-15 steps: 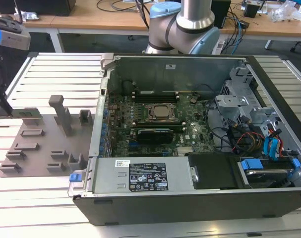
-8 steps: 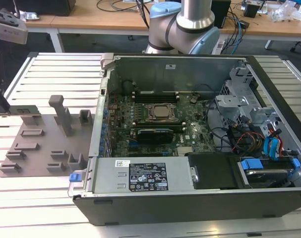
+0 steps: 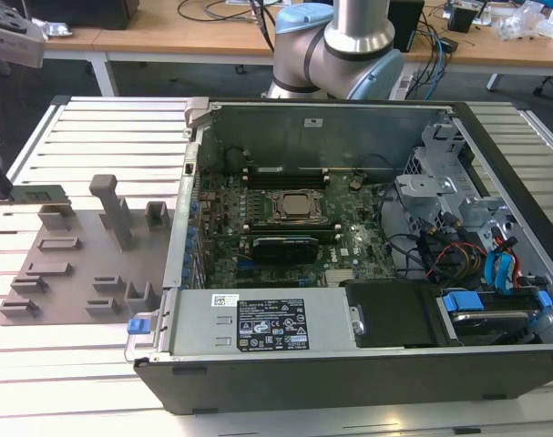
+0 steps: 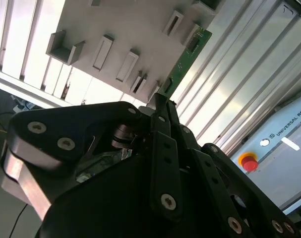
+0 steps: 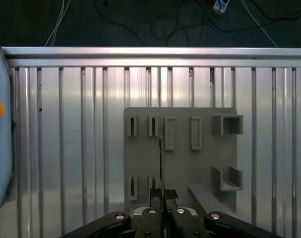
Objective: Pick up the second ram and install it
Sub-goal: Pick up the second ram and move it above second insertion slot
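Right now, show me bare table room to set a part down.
Bare ribbed table between the grey tray and the near edge, at the exterior view's left of the computer case. Crowded: the tray's blocks, the case interior.

Colours at the tray station.
Green second ram (image 4: 186, 59); black gripper (image 4: 162, 100); plain grey tray (image 4: 140, 25); silver ribbed table (image 4: 249, 64); red button (image 4: 248, 162).

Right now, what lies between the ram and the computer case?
In the exterior view, the grey tray with its upright blocks lies between the ram and the case. The gripper is shut on the ram.
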Tool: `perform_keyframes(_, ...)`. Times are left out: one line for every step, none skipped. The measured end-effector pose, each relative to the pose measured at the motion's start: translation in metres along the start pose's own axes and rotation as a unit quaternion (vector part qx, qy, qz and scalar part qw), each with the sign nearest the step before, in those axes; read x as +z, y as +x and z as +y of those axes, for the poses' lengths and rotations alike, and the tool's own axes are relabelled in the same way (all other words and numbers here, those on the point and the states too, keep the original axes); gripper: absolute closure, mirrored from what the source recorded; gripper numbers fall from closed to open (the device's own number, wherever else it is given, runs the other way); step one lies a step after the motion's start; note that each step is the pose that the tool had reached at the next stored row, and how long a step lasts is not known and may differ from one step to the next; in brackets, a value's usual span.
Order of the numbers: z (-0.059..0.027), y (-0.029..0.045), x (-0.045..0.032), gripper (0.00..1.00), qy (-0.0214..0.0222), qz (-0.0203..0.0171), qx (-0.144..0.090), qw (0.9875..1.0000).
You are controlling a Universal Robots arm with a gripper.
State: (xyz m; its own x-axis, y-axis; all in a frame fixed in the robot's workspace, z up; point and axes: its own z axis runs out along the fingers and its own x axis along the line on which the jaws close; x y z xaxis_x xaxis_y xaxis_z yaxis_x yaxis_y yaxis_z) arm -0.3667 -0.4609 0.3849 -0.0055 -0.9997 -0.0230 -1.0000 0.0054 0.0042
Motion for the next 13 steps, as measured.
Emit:
perform_keyframes(0.0000, 0.0000, -0.0012, 0.87, 0.0000, 0.0000, 0.000, 1.0000)
perform_keyframes(0.0000, -0.0001, -0.0032, 0.87, 0.0000, 0.0000, 0.000, 1.0000)
perform_keyframes(0.0000, -0.0001, -0.0054, 0.87, 0.0000, 0.0000, 0.000, 1.0000)
perform_keyframes(0.0000, -0.0002, -0.0084, 0.87, 0.0000, 0.0000, 0.000, 1.0000)
perform_keyframes(0.0000, -0.0003, -0.0128, 0.87, 0.0000, 0.0000, 0.000, 1.0000)
perform_keyframes(0.0001, -0.0004, -0.0169, 0.87, 0.0000, 0.0000, 0.000, 1.0000)
perform_keyframes(0.0001, -0.0004, -0.0186, 0.87, 0.0000, 0.0000, 0.000, 1.0000)
perform_keyframes(0.0001, -0.0005, -0.0202, 0.87, 0.0000, 0.0000, 0.000, 1.0000)
perform_keyframes(0.0001, -0.0005, -0.0222, 0.87, 0.0000, 0.0000, 0.000, 1.0000)
perform_keyframes(0.0001, -0.0006, -0.0238, 0.87, -0.0001, 0.0000, 0.000, 1.0000)
perform_keyframes(0.0001, -0.0006, -0.0262, 0.87, 0.0000, 0.0000, 0.000, 1.0000)
perform_keyframes(0.0001, -0.0006, -0.0282, 0.87, 0.0000, 0.0000, 0.000, 1.0000)
perform_keyframes(0.0001, -0.0007, -0.0303, 0.87, 0.0000, 0.0000, 0.000, 1.0000)
